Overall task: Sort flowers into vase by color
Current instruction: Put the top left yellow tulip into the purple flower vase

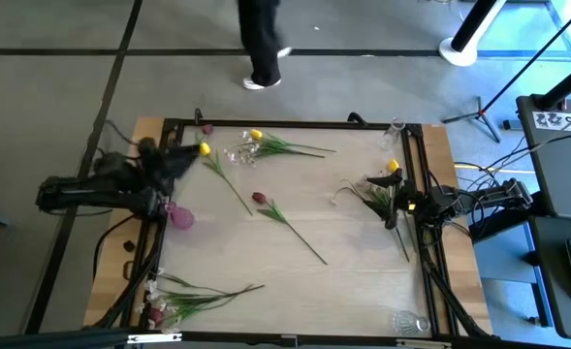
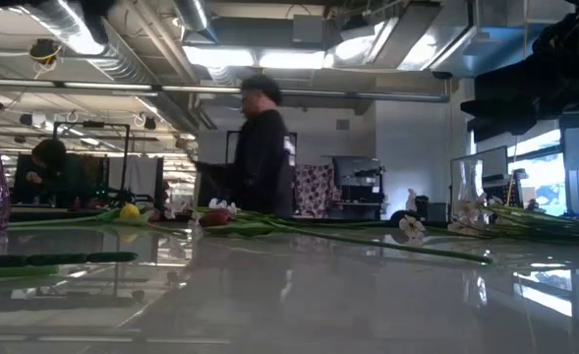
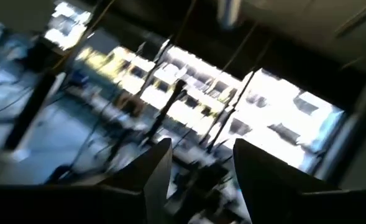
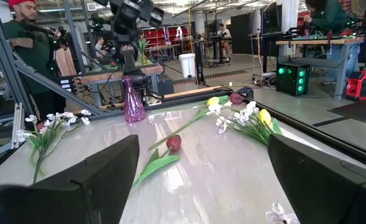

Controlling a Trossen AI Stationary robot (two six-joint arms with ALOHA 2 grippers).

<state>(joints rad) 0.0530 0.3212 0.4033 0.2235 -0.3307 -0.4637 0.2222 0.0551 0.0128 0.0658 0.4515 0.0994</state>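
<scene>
We see the flowers (image 1: pixel 287 219) scattered over the counter (image 1: pixel 363 281), a purple vase (image 1: pixel 179 215) at its left edge, our left hand (image 3: pixel 198 171) raised with fingers parted and empty, our right hand (image 4: pixel 201 180) wide, empty, low above the counter's right side

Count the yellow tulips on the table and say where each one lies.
3 visible. One yellow tulip lies near the left arm, another by the far edge beside white blossoms, a third at the right gripper. Others may be hidden in the bunches.
</scene>
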